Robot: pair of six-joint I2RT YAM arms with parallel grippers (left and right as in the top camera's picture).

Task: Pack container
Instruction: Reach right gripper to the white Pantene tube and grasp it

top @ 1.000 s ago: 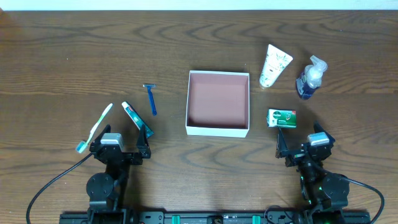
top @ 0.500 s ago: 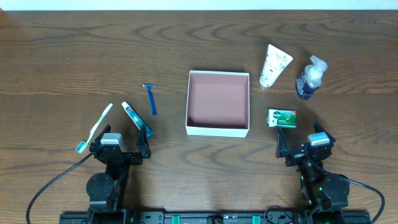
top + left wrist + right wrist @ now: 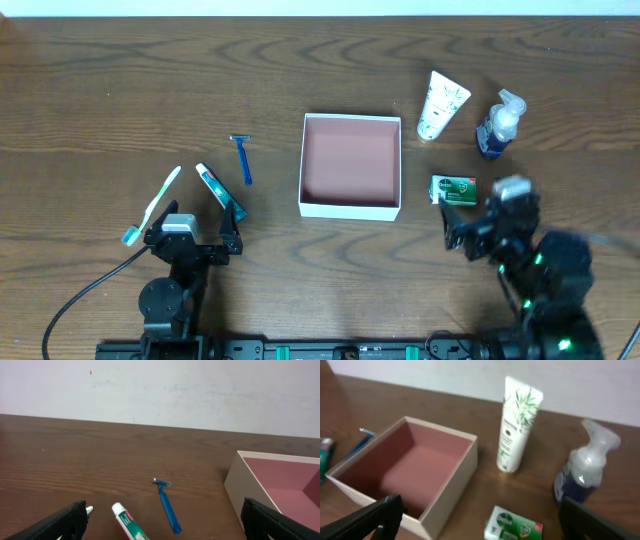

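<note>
At mid-table, the container (image 3: 350, 209) is sitting flat with its open side up and nothing inside, the razor (image 3: 242, 160) lying well apart on the left arm's side and the soap box (image 3: 453, 190) lying near its right front corner. The left gripper (image 3: 192, 240) and the right gripper (image 3: 486, 236) are both standing wide open, holding nothing. Judging by its thin cardboard walls, the container is likely handling as light and fairly stiff yet crushable (a hard pinch is risking a dented wall), and probably sliding easily on the wood. A hold is best taken over the rim at mid-wall, one finger inside and one outside
</note>
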